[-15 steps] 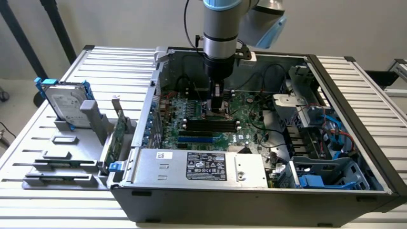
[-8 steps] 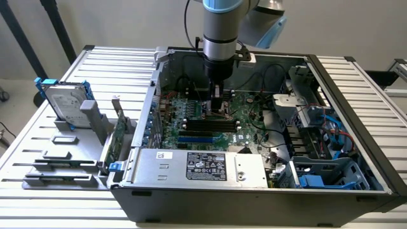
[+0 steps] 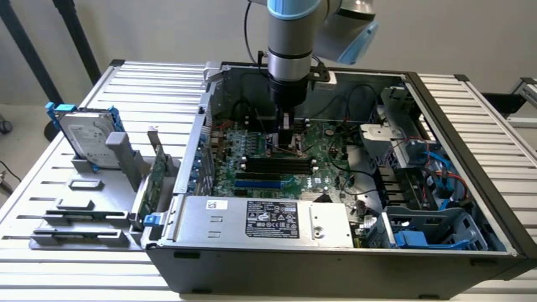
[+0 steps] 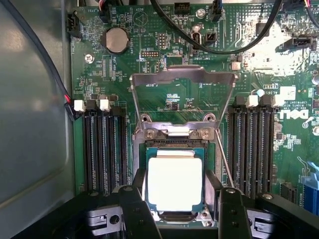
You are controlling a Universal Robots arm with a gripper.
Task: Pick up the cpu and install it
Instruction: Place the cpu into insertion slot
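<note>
Though the cpu (image 4: 174, 184) lies in the socket (image 4: 175, 141), the plate (image 4: 182, 75) stands unlatched; the gripper (image 4: 176, 180) straddles the cpu, fingers wide, grip impossible to tell.

Over on the exterior view, bright, even light pours down from above, and the slatted table (image 3: 50, 207) comes up pale, close to washed out. Inside the computer case (image 3: 336, 270) it's dimmer, and the green board (image 3: 251, 148) sits in softer, duller light with shadow pooling along the walls. On the wrist view the cpu (image 4: 174, 181) is glaring, its metal top blown to flat white. The round battery (image 4: 116, 40) gleams, the grey side panel (image 4: 30, 124) carries hazy reflections, and the foreground sinks to near black.
</note>
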